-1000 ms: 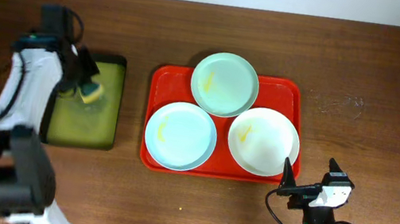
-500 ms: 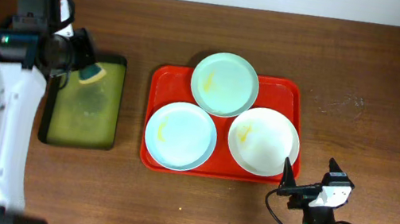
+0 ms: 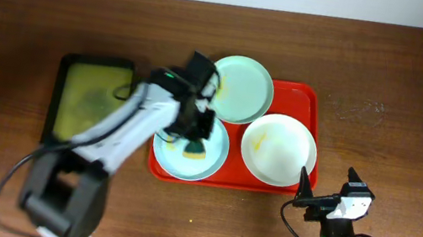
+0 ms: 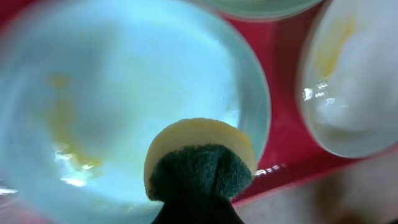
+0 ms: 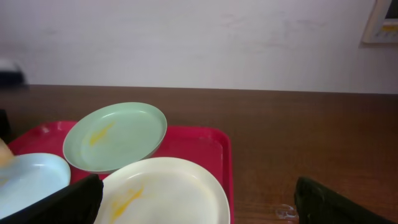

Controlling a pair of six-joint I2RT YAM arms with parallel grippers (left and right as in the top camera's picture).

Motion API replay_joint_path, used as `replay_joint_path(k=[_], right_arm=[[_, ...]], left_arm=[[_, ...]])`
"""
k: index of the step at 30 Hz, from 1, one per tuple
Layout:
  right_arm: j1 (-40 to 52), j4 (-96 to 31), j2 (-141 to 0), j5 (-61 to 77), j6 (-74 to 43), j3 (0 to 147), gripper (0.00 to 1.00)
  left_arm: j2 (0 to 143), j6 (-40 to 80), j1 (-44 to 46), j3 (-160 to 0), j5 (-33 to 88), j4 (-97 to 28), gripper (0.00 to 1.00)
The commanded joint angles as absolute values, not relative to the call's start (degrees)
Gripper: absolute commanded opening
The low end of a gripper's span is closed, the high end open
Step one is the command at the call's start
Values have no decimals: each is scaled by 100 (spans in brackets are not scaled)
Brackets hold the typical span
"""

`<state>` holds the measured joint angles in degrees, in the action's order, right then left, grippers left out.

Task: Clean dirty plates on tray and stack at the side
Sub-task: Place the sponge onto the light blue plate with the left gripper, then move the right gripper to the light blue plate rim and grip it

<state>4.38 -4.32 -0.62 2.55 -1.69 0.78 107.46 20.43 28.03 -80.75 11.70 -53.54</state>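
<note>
Three plates lie on the red tray (image 3: 317, 101): a mint one (image 3: 241, 85) at the back, a pale blue one (image 3: 175, 134) at the front left, and a white one (image 3: 279, 149) at the front right, each with a yellow smear. My left gripper (image 3: 195, 140) is shut on a yellow sponge with a dark green pad (image 4: 199, 167) and holds it above the middle of the pale blue plate (image 4: 124, 87). My right gripper (image 3: 322, 201) is open and empty, just off the tray's front right corner; its view shows the white plate (image 5: 163, 191) between its fingers (image 5: 62, 202).
A black-rimmed yellow-green tray (image 3: 90, 104) lies left of the red tray on the brown wooden table. My left arm reaches across from the front left to the plate. Bare table lies right of the red tray (image 5: 202, 140).
My left arm has swung right from the yellow-green tray to the front left plate, carrying the sponge. The right arm has not moved.
</note>
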Motion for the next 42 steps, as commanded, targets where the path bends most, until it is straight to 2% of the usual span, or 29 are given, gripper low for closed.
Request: replay_joint_path(k=[1,8,9,10,14,15,16,17,19,24,25,32,37,39,42], right_arm=[[482,-445,-21,207,-196,32,99],[482,-445,-21,207,-193,32,99],[482,-445,-21,207,-193,32,99],[482,-445,-21,207,-193,32,99],[482,-443,-21,207,-193,32,99],[482,-445,-21,207,-193,32,99],[482,-445,-21,207,-193,32,99],[482,-445,-21,207,-193,32,99],[482,-445,-21,207,-193,32,99],[482,-445,-21,207,-193,32,99],[482,-445,-21,207,-193,32,99],[482,-445,-21,207,-193,32,99],[482,-429,-21,158,-178,32,99],[482,-145,-21,-113,-141,32,99],[484,947,-21,790,-987,32,99]], left_arm=[[11461,2637,3118,-7990,742,-5092,0],[11896,2624,3072,-7999,746,-4866,0],[11865,2611,3004,-8027,751,-4869,3],[11824,2611,2926,-8068,757,-4886,12],[11587,2609,2578,-8289,775,-5061,33],[11504,2609,2493,-8346,779,-5113,42],[11391,2606,2405,-8396,803,-5157,61],[11316,2606,2353,-8418,819,-5177,75],[11063,2591,2209,-8453,821,-5210,90],[10186,2521,1791,-8455,834,-5424,94],[9963,2521,1658,-8455,832,-5509,100],[8882,2523,676,-8453,808,-6525,99],[8838,2523,504,-8427,491,-7253,99],[8838,2523,504,-8420,154,-7428,100],[8838,2523,504,-8414,-32,-7443,100]])
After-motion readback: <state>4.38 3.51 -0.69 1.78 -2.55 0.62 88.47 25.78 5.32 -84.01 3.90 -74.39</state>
